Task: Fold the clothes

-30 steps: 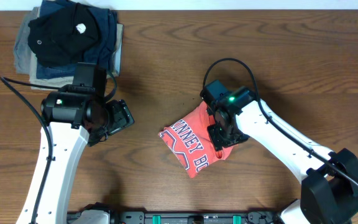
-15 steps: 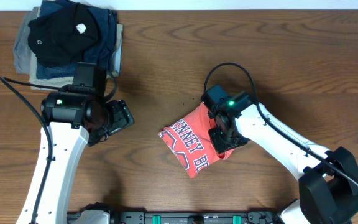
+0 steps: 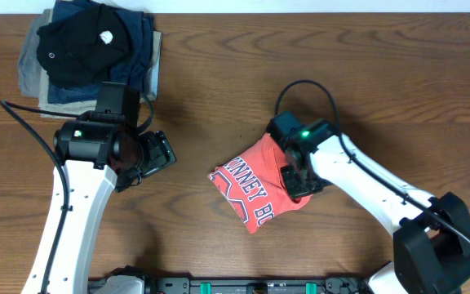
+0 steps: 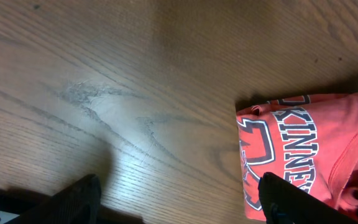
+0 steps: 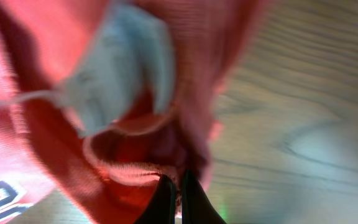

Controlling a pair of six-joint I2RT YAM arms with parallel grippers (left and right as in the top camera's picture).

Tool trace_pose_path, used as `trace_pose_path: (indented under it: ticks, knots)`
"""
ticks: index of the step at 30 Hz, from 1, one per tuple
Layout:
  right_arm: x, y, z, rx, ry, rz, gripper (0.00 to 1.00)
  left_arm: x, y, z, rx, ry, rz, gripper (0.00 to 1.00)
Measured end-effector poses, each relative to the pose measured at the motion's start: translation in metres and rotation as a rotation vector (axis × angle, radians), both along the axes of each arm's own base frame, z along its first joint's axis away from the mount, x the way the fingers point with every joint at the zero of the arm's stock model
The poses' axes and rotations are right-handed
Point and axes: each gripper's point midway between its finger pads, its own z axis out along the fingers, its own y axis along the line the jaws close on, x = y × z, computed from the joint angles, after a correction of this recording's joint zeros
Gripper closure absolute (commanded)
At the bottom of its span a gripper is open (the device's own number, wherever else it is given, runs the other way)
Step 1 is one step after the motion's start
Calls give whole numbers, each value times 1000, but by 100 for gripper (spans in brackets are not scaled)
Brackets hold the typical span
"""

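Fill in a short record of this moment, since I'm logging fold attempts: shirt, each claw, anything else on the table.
shirt: coral-red T-shirt, bunched in a compact heap near the table's middle, printed lettering facing up
right claw: shut, pinching the shirt's fabric at the edge on its own arm's side
left claw: open, holding nothing, over bare wood beside the shirt, apart from it
other items: pile of dark folded garments at the far corner on the left arm's side
surface: wooden table
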Motion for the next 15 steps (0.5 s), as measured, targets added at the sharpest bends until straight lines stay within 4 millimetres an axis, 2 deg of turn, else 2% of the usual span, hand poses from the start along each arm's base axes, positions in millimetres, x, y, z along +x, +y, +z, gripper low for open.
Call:
trace_pose_path:
  ticks: [7, 15]
  knots:
    - [21, -13, 22, -13, -43, -93, 99, 0, 0, 0, 0, 0, 0, 18]
    - [13, -46, 27, -133, -34, -264, 99, 0, 0, 0, 0, 0, 0, 17]
